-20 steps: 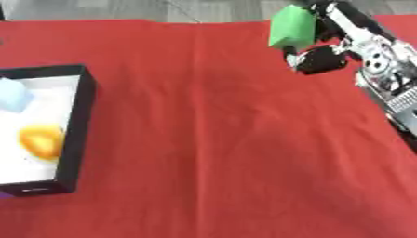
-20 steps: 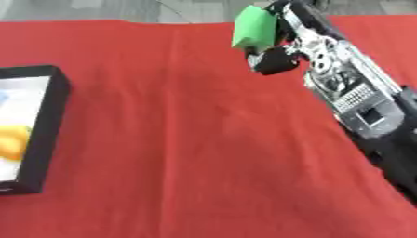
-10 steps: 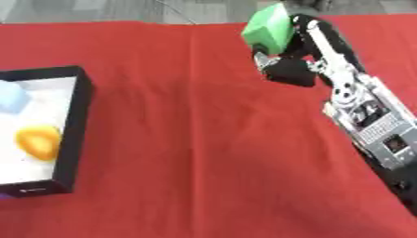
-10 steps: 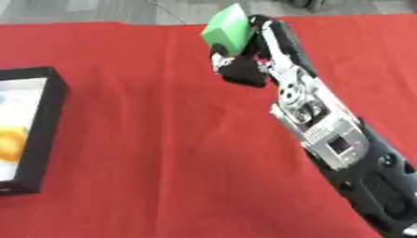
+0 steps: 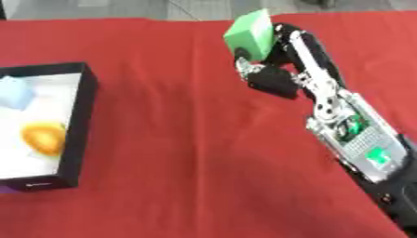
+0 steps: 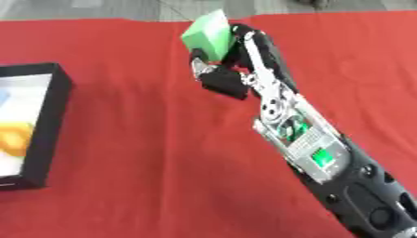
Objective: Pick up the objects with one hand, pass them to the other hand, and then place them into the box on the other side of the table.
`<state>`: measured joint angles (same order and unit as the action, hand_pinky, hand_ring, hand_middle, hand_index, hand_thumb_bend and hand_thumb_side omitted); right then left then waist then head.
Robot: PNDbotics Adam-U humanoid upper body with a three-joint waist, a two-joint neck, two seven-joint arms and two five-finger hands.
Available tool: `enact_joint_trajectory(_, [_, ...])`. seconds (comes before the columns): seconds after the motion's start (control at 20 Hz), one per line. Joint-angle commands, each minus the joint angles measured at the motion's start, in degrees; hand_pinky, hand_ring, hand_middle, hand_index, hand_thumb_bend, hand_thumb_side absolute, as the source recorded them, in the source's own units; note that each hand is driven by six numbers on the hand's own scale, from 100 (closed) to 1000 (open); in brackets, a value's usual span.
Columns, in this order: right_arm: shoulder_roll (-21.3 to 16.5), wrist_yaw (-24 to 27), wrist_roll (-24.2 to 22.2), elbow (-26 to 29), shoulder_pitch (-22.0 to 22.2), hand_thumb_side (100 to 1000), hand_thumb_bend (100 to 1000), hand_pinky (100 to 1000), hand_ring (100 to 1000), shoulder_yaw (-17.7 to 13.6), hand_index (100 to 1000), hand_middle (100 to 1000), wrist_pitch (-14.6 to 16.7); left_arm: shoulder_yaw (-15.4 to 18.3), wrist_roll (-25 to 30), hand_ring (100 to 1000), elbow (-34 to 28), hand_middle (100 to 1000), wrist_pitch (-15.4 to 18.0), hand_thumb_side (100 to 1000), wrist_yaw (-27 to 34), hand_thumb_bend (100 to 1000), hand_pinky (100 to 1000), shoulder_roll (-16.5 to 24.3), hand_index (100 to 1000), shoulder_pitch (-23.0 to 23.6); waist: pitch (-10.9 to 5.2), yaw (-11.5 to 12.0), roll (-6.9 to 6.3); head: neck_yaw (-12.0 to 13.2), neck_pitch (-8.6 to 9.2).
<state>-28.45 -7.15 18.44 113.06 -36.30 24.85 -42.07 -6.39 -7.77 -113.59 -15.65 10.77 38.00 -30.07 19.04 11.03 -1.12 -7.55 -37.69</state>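
Reaching further left across the red worktop (image 5: 163, 153) than a second ago: right hand (image 5: 281, 69), fingers curled round the green block (image 5: 251, 33), carrying it aloft near the far edge. Sitting at left, well apart: black box (image 5: 77, 121) containing an orange thing (image 5: 42, 138) and a pale blue one (image 5: 15, 92). Showing likewise in the right eye view, box partly cropped.

The table (image 5: 179, 153) in front of me wears a red cloth, edge to edge, with grey floor (image 5: 122, 8) showing beyond its far side. One thing lies on the cloth — a black-walled box (image 5: 80, 118) with a white inside, off to my left. The cloth shows soft creases down its middle — nothing more rests there.
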Motion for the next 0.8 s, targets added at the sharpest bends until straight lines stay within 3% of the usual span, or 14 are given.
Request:
enact_joint_trajectory(0.05, [0.2,0.0,0.0,0.9,-0.9,385,100,701,576,1.0,521,416,1.6,0.1,0.3,749,-1.0,721,0.5,711,0.1,100,867,2.4,745,-1.2,-1.55,0.2,-0.26,1.5,-0.33])
enact_joint_trajectory(0.45, [0.7,-2.2,-1.7,0.9,-1.6,333,100,705,573,4.7,517,415,4.5,-1.2,2.4,743,-1.0,711,0.9,713,-0.3,100,856,3.6,744,-2.5,-1.46,0.4,-0.16,2.7,-0.71])
enact_joint_trajectory(0.8, [2.5,-4.0,-3.5,0.0,-2.5,335,100,706,573,6.9,518,417,5.9,-4.1,9.0,746,-1.0,715,-0.4,741,-2.1,100,856,4.3,758,-4.7,-1.41,0.6,-0.22,2.7,-0.83])
